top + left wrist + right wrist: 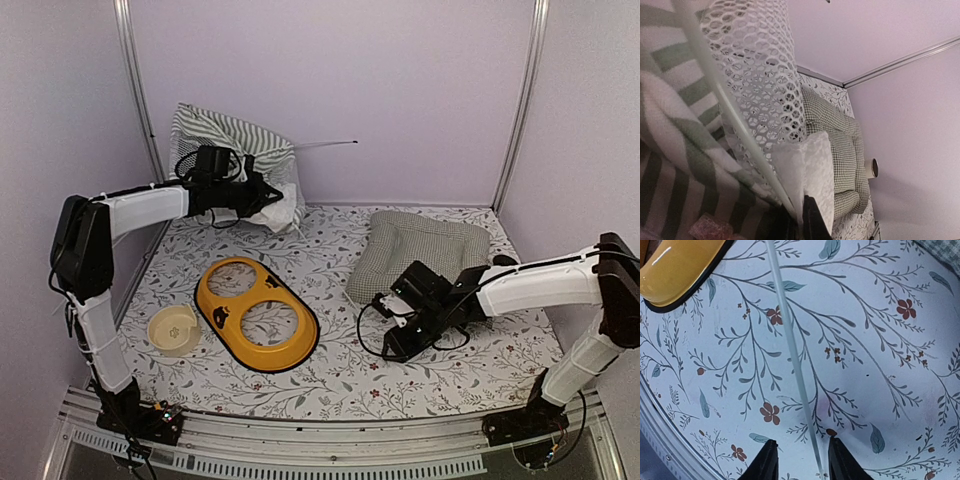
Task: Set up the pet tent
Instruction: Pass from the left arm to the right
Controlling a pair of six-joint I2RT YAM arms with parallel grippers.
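Left hand (268,194) is clamping the tent (225,135) at the desk's (330,390) far-left corner. Right hand (801,460) is hanging unclenched astride a pole (790,340) (thin, probably slippery). Best centring it between the fingers before pinching.

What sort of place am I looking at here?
Probably a robot test booth staged as a pet corner: two arms on a floral table inside plain lilac walls, with a striped tent, checked cushion and yellow feeder.
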